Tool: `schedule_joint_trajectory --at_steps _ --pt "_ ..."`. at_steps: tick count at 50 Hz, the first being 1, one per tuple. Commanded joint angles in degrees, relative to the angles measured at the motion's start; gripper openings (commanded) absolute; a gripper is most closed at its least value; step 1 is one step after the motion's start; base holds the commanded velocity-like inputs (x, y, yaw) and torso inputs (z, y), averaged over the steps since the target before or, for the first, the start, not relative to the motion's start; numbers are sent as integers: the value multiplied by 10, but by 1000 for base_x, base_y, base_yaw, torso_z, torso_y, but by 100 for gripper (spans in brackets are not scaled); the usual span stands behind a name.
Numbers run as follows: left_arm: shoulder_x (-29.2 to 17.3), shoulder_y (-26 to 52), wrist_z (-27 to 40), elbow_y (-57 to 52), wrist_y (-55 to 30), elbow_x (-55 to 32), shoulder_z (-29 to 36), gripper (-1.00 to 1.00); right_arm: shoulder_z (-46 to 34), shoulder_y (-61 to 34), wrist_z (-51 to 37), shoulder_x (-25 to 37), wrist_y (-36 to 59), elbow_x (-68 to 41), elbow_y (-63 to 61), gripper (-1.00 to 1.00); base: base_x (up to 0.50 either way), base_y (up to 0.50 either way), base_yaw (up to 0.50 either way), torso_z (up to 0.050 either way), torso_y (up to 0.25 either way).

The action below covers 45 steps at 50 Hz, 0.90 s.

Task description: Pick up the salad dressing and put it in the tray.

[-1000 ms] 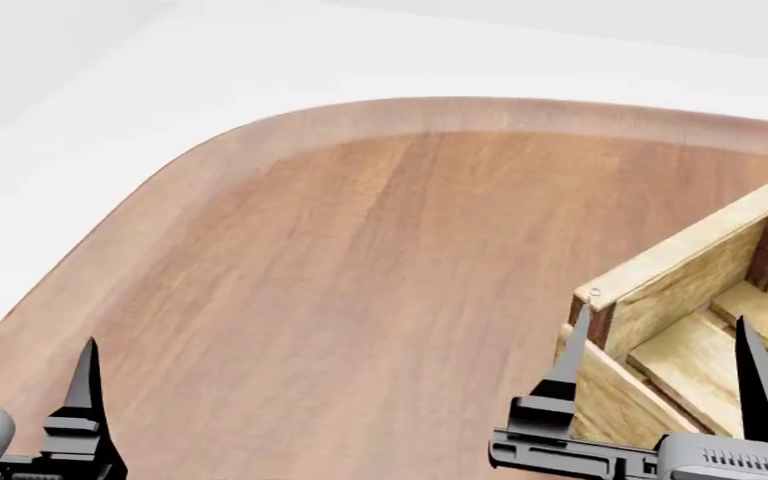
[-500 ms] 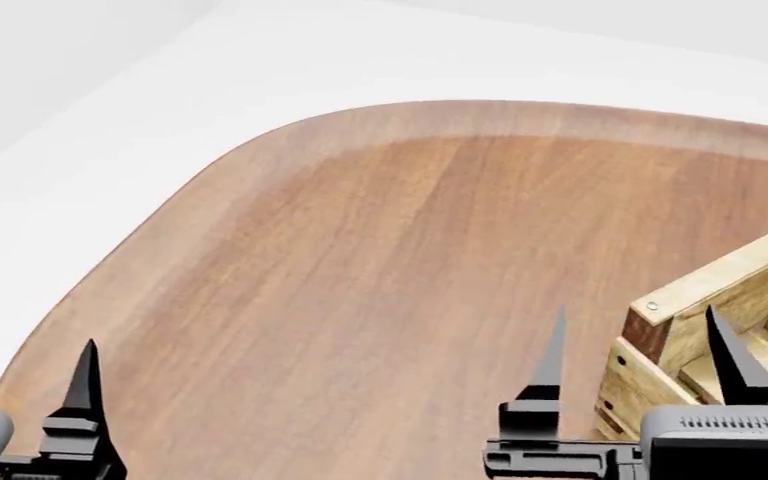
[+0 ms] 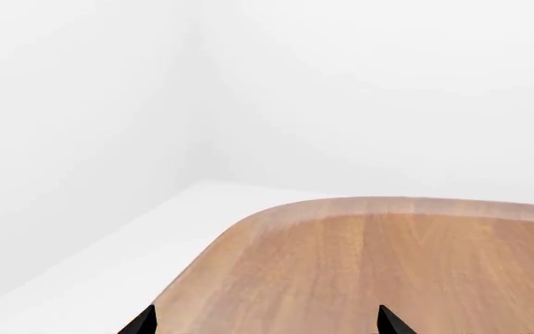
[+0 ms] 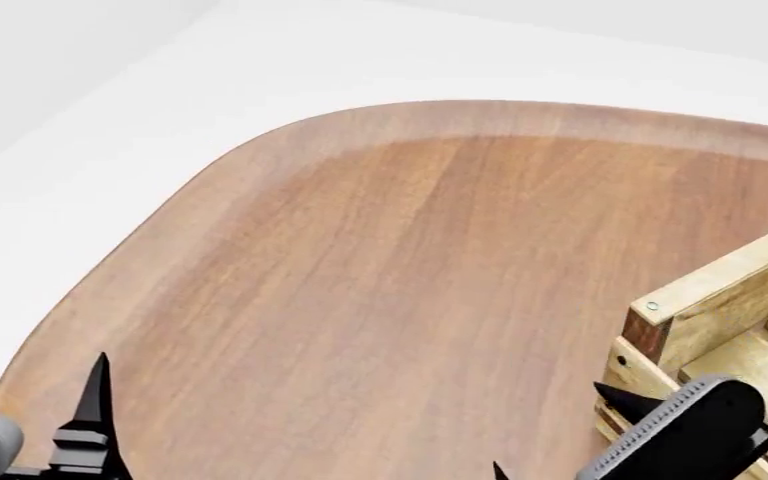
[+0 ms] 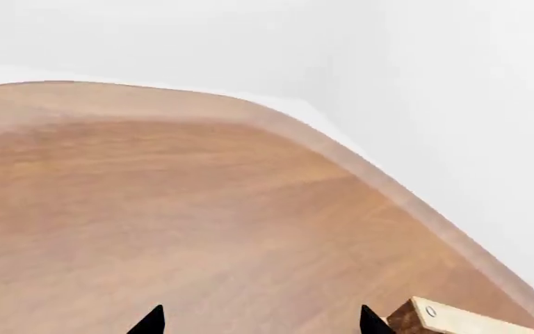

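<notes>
The salad dressing is not in any view. Only a corner of the tray shows, at the head view's right edge: light wood slats and a dark-brown post. That corner also shows in the right wrist view, just beside one fingertip. My right gripper is tilted, low at the bottom right beside the tray's near corner. It is open and empty, with its jaws wide apart in the right wrist view. My left gripper is at the bottom left over the table edge. It is also open and empty in the left wrist view.
The wooden table has a rounded far-left corner and a raised rim, with white floor and walls beyond. The tray's corner post and end board stand close to my right gripper.
The tray first slid right in the head view. My right gripper has since rolled to a tilt and dropped lower. My left gripper shifted slightly, so its second fingertip now shows.
</notes>
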<state>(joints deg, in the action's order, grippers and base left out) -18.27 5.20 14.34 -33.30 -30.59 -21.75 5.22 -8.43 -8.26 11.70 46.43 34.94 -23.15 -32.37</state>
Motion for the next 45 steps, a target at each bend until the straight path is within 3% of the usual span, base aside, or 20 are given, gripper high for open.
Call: schedule_joint_trajectory --at_steps 1,15,45 --pt "-3 -2 1 1 3 0 4 100 -25 -18 68 76 11 18 33 100 0 0 0 0 0" --pt "-5 0 5 -2 1 -1 9 100 -59 87 103 158 -57 70 -12 100 0 0 0 0 0" --pt "-11 5 11 -2 -1 -5 14 100 -78 160 148 186 -93 23 -65 100 0 0 0 0 0"
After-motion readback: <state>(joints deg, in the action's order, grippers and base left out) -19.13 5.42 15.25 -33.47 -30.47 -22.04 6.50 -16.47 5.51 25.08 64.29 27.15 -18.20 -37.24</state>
